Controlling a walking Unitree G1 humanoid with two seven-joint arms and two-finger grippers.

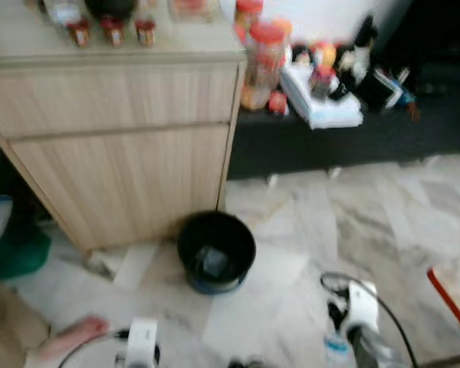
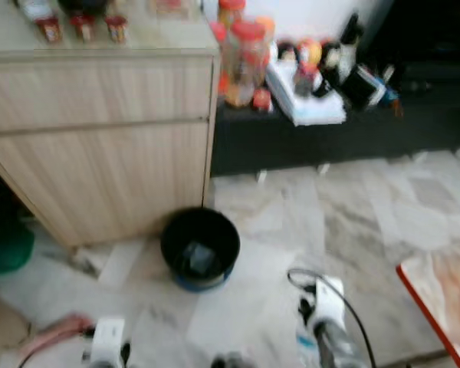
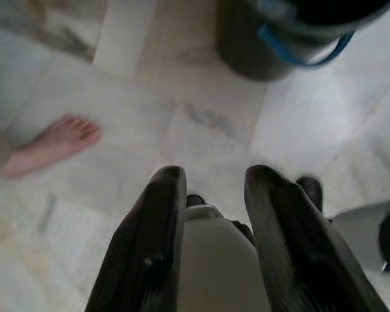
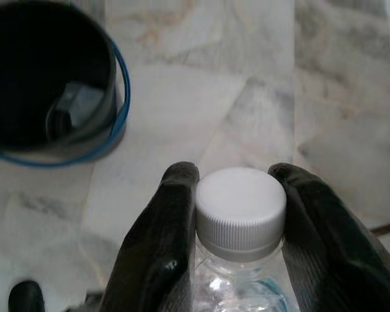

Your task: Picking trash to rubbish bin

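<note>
A black round rubbish bin (image 1: 215, 247) with a blue band stands on the marble floor in front of a wooden cabinet; a dark piece of trash (image 4: 78, 107) lies inside it. My right gripper (image 4: 236, 173) is shut on a clear plastic bottle (image 4: 240, 211) with a white cap, held low to the right of the bin. The right arm (image 1: 360, 307) shows at the bottom right of the eye views. My left gripper (image 3: 214, 179) hangs low in front of the bin (image 3: 279, 32), its fingers (image 3: 159, 240) open and empty.
A light wooden cabinet (image 1: 115, 146) with jars on top stands behind the bin. A person's bare foot (image 1: 73, 335) rests on the floor at the left. Bottles and clutter (image 1: 322, 84) sit on a dark low shelf. A red-edged item (image 1: 452, 295) lies at the right.
</note>
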